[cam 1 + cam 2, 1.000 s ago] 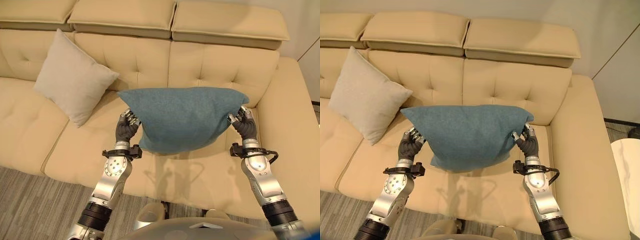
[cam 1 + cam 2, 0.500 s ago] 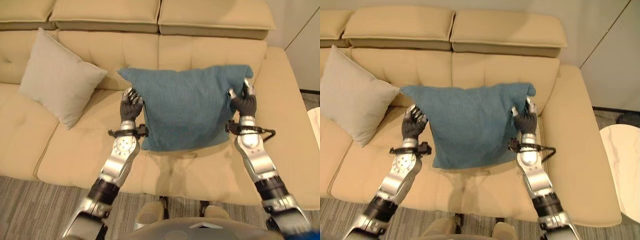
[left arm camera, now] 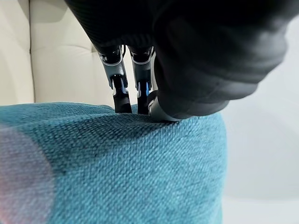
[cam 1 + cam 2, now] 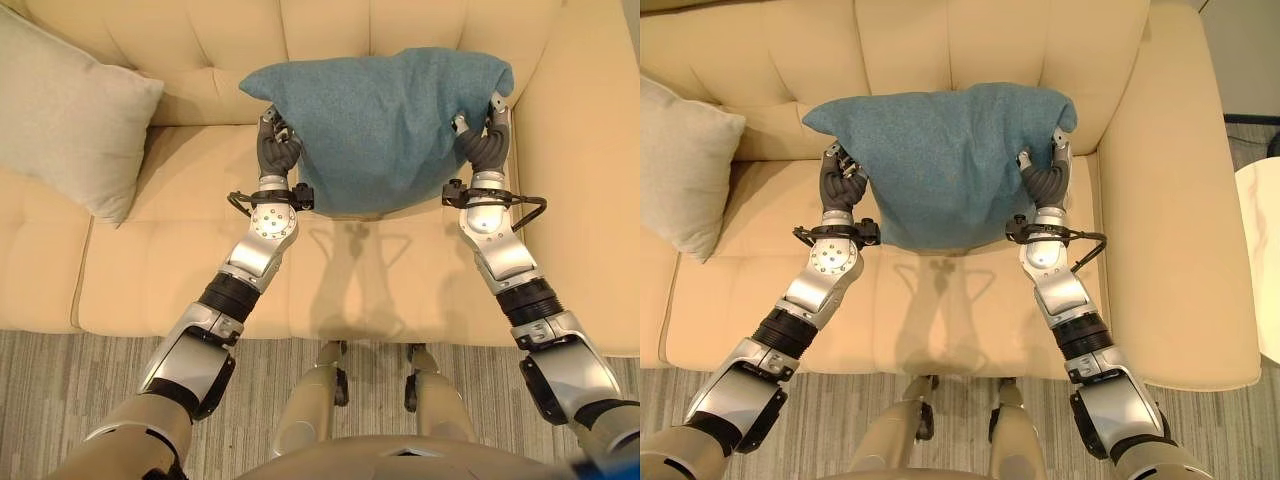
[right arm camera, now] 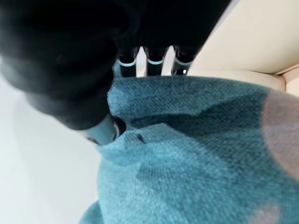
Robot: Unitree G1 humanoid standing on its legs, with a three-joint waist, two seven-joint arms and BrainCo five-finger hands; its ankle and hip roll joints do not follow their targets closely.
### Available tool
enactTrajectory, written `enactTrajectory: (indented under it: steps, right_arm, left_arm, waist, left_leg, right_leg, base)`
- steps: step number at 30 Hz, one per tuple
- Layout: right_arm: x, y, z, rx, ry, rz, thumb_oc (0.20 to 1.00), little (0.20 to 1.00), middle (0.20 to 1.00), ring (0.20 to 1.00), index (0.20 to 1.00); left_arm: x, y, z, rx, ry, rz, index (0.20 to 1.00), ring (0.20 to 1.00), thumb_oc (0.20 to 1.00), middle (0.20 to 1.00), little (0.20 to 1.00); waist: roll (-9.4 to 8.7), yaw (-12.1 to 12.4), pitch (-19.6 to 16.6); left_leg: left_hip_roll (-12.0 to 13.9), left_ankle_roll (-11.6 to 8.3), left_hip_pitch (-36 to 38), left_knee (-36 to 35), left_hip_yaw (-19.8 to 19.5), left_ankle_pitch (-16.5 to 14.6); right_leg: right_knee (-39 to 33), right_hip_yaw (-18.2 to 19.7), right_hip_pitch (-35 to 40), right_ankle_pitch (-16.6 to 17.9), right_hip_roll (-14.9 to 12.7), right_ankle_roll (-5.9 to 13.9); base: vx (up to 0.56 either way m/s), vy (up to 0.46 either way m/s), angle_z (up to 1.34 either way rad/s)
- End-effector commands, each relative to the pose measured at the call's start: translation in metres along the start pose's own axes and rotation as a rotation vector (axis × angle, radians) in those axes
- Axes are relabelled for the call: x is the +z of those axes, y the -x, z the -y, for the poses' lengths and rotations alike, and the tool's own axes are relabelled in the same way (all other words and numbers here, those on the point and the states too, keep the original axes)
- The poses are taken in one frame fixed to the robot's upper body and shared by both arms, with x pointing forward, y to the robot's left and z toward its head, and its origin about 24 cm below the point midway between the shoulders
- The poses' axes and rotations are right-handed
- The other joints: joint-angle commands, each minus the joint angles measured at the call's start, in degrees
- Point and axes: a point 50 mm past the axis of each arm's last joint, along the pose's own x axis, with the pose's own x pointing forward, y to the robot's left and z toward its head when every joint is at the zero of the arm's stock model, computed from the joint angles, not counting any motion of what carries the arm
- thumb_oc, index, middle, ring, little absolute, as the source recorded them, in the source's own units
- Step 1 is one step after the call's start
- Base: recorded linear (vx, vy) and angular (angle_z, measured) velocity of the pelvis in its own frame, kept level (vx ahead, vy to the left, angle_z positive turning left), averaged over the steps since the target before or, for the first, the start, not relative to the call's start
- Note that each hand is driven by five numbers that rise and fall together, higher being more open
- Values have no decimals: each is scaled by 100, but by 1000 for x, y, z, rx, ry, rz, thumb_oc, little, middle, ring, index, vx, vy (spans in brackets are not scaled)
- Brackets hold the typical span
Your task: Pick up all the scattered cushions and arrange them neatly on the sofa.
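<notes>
A teal cushion [image 4: 380, 120] hangs upright between my two hands, its top edge against the sofa backrest [image 4: 220, 40] and its lower edge just above the seat [image 4: 380, 280]. My left hand [image 4: 277, 150] grips its left edge and my right hand [image 4: 487, 145] grips its right edge. In the left wrist view the fingers [image 3: 117, 79] reach behind the teal cloth [image 3: 117, 168] with the thumb on the near face. The right wrist view has the fingers [image 5: 149, 60] behind the cushion [image 5: 187, 154] and the thumb pressed into its front. A beige cushion [image 4: 60, 110] leans on the backrest at the left.
The cream sofa's right armrest [image 4: 590, 150] runs close beside my right hand. A white round table [image 4: 1265, 260] stands past the armrest. Grey wood floor [image 4: 60, 380] lies in front of the seat. Bare seat separates the two cushions.
The view has tilted down and closed in on the sofa. Both hands have carried the teal cushion away from the seat front, up against the backrest. The beige cushion has stayed put.
</notes>
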Motion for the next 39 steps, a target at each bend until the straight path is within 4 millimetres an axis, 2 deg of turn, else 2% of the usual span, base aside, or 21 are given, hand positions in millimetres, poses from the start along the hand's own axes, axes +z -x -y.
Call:
enactTrajectory:
  steps: [1,6,13,14,15,16,17,18,20,22,25,27,29,30,32,33,34,35,36,37,39]
  right_arm:
    - [70,-8,-38,112,-119,308,200,200,200,200,200]
    - [70,-10,-46,116,-120,303,200,200,200,200,200]
    - [73,-11,-51,109,-67,338,200,200,200,200,200]
    - [72,-14,-51,112,-45,331,200,200,200,200,200]
    - [71,-15,-51,110,-34,328,200,200,200,200,200]
    - [68,-20,-50,103,1,315,843,843,843,843,843]
    - [66,-24,-48,94,29,310,1000,1000,1000,1000,1000]
    - [66,-30,-45,83,62,311,1000,1000,1000,1000,1000]
    - [67,-53,-22,2,162,315,1000,1000,1000,1000,1000]
    - [66,-76,19,-104,276,295,1000,1000,1000,1000,1000]
    - [40,-89,77,-202,424,150,1000,1000,1000,1000,1000]
    - [25,-82,101,-217,475,94,1000,1000,1000,1000,1000]
    - [3,-59,118,-192,484,43,1000,1000,1000,1000,1000]
    - [-15,-32,127,-164,469,10,1000,1000,1000,1000,1000]
    - [-33,-7,136,-149,476,-50,1000,1000,1000,1000,1000]
    - [-49,17,139,-135,458,-108,1000,1000,1000,1000,1000]
    - [-57,29,143,-129,466,-143,1000,1000,1000,1000,1000]
    - [-72,53,148,-106,481,-211,1000,1000,1000,1000,1000]
    - [-73,55,149,-102,482,-215,1000,1000,1000,1000,1000]
    - [-84,79,156,-58,516,-282,1000,1000,1000,1000,1000]
    - [-95,99,157,-17,534,-346,1000,1000,1000,1000,1000]
  left_arm:
    - [68,-18,40,-134,73,308,200,200,200,200,200]
    - [64,-29,42,-141,-29,296,200,200,200,200,200]
    - [74,-47,35,-108,-138,325,200,200,200,200,200]
    - [70,-50,32,-100,-154,301,900,900,900,900,900]
    - [69,-52,31,-98,-162,293,1000,1000,1000,1000,1000]
    - [65,-57,27,-82,-176,261,1000,1000,1000,1000,1000]
    - [66,-61,24,-73,-190,258,1000,1000,1000,1000,1000]
    - [67,-64,19,-63,-208,259,1000,1000,1000,1000,1000]
    - [72,-73,-2,-10,-240,259,1000,1000,1000,1000,1000]
    - [75,-83,-37,77,-269,241,1000,1000,1000,1000,1000]
    - [62,-83,-87,191,-276,157,1000,1000,1000,1000,1000]
    - [53,-73,-106,222,-247,146,1000,1000,1000,1000,1000]
    - [36,-47,-111,211,-171,148,1000,1000,1000,1000,1000]
    - [21,-17,-110,194,-99,152,1000,1000,1000,1000,1000]
    - [9,7,-113,194,-78,128,1000,1000,1000,1000,1000]
    - [-5,29,-122,200,-91,81,1000,1000,1000,1000,1000]
    - [-12,40,-126,204,-92,54,1000,1000,1000,1000,1000]
    - [-28,65,-135,205,-101,-21,1000,1000,1000,1000,1000]
    - [-28,67,-135,203,-102,-27,1000,1000,1000,1000,1000]
    - [-43,94,-144,181,-130,-115,1000,1000,1000,1000,1000]
    - [-64,118,-151,180,-143,-235,1000,1000,1000,1000,1000]
  waist:
    - [-186,-7,-265]
    - [-144,-89,-213]
    - [-102,-177,-232]
    - [-105,-191,-240]
    - [-110,-194,-243]
    - [-113,-194,-246]
    - [-115,-187,-250]
    - [-115,-178,-245]
    - [-132,-129,-267]
    - [-164,-72,-287]
    - [-229,-3,-360]
    - [-274,32,-414]
    - [-334,65,-477]
    - [-419,78,-512]
    - [-474,107,-553]
    - [-519,134,-560]
    - [-531,146,-565]
    - [-560,180,-566]
    - [-561,178,-575]
    - [-580,207,-599]
    - [-583,227,-631]
  left_leg:
    - [-93,-375,83,26,-162,-462]
    - [-67,-429,-193,26,-148,-392]
    - [-37,-448,-466,26,-140,-332]
    - [-46,-446,-506,26,-128,-325]
    - [-51,-446,-529,26,-120,-323]
    - [-57,-449,-573,26,-124,-306]
    - [-54,-452,-599,26,-128,-296]
    - [-58,-458,-626,26,-125,-289]
    - [-68,-475,-684,26,-138,-274]
    - [-81,-496,-682,26,-183,-277]
    - [-97,-518,-593,26,-216,-316]
    - [-98,-518,-460,26,-240,-353]
    - [-91,-505,-227,26,-264,-434]
    - [-102,-492,-44,26,-294,-475]
    - [-85,-490,122,26,-300,-522]
    - [-57,-480,298,26,-311,-569]
    - [-45,-478,361,26,-302,-574]
    - [-6,-464,524,26,-310,-615]
    - [-6,-464,552,26,-313,-621]
    - [20,-449,701,26,-299,-656]
    - [46,-427,848,26,-284,-678]
  right_leg:
    - [23,-139,-336,73,-1,414]
    - [23,-114,-649,150,-19,434]
    - [23,-69,-994,224,-50,491]
    - [23,-44,-1048,248,-50,500]
    - [23,-48,-1078,254,-52,503]
    - [23,-40,-1131,268,-57,509]
    - [23,-50,-1152,277,-64,512]
    - [23,-53,-1179,282,-67,518]
    - [23,-78,-1236,293,-74,521]
    - [23,-134,-1222,288,-76,513]
    - [23,-201,-1134,266,-68,514]
    - [23,-256,-979,227,-59,504]
    - [23,-319,-720,156,-44,472]
    - [23,-372,-493,123,-47,450]
    - [23,-413,-301,60,-47,435]
    - [23,-432,-89,5,-42,426]
    - [23,-458,-3,-25,-44,425]
    - [23,-485,187,-85,-56,421]
    - [23,-489,216,-92,-56,422]
    - [23,-520,382,-152,-68,418]
    - [23,-563,548,-207,-74,401]
  base:
    - [-22,23,-6]
    - [-19,11,-5]
    - [4,28,-8]
    - [13,34,-3]
    - [5,20,-6]
    - [0,-1,-11]
    - [-3,-6,-10]
    - [-18,-11,-5]
    - [-6,-21,1]
    - [0,-51,7]
    - [24,-37,14]
    - [58,-48,13]
    - [99,-59,14]
    - [94,-67,24]
    - [88,-66,26]
    - [83,-46,23]
    - [103,-48,15]
    - [53,-23,7]
    - [80,-36,5]
    - [52,-25,4]
    - [50,-21,5]
